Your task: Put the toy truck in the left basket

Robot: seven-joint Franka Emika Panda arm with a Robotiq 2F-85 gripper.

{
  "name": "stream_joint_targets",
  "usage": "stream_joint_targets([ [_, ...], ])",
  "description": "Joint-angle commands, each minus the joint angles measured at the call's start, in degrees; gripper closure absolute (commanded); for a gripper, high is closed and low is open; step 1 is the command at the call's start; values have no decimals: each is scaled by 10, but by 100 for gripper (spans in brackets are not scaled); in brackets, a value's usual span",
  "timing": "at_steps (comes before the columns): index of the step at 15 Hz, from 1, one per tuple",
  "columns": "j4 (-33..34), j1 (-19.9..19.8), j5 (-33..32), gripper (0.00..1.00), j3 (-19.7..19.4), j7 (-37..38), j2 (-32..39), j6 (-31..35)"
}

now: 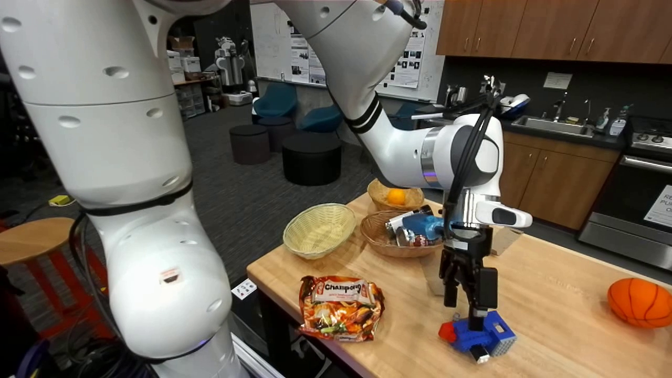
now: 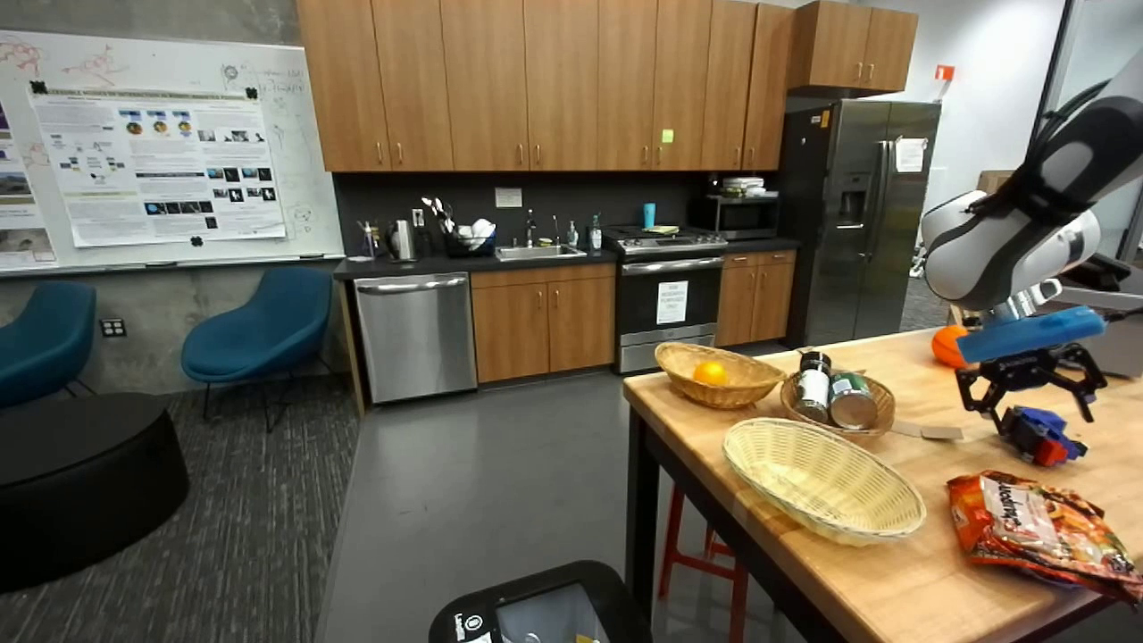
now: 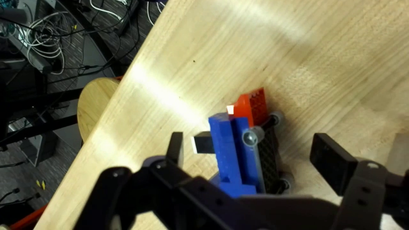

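On tbl [image 1: 556,302], "Champong" pkg [image 1: 342,308], toy truck [image 1: 487,338] under spread claw [image 3: 250,152]

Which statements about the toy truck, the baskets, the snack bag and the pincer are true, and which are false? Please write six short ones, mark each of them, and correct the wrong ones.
1. The toy truck has a red part. True.
2. The pincer is shut on the toy truck. False: the pincer is open, and the wrist view shows a gap on both sides of the toy truck.
3. The pale basket stands on the table. True.
4. The orange lies in the pale basket. False: the orange lies in a different one, the tan basket.
5. The toy truck is already in the pale basket. False: it is on the table.
6. In an exterior view, the snack bag shows the word "Champong". True.
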Motion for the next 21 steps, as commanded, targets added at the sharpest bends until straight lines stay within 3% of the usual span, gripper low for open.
stream_joint_targets([
  [1, -14, -2, 9, 0, -1, 10, -19, 30],
  [5, -35, -12, 51, 0, -11, 31, -14, 82],
  [12, -50, -40, -23, 0, -36, 105, -11, 108],
  [17, -43, -35, -12, 0, -34, 85, -12, 158],
  [18, -41, -33, -8, 22, -32, 80, -11, 173],
  [21, -39, -29, -6, 39, -27, 76, -7, 206],
])
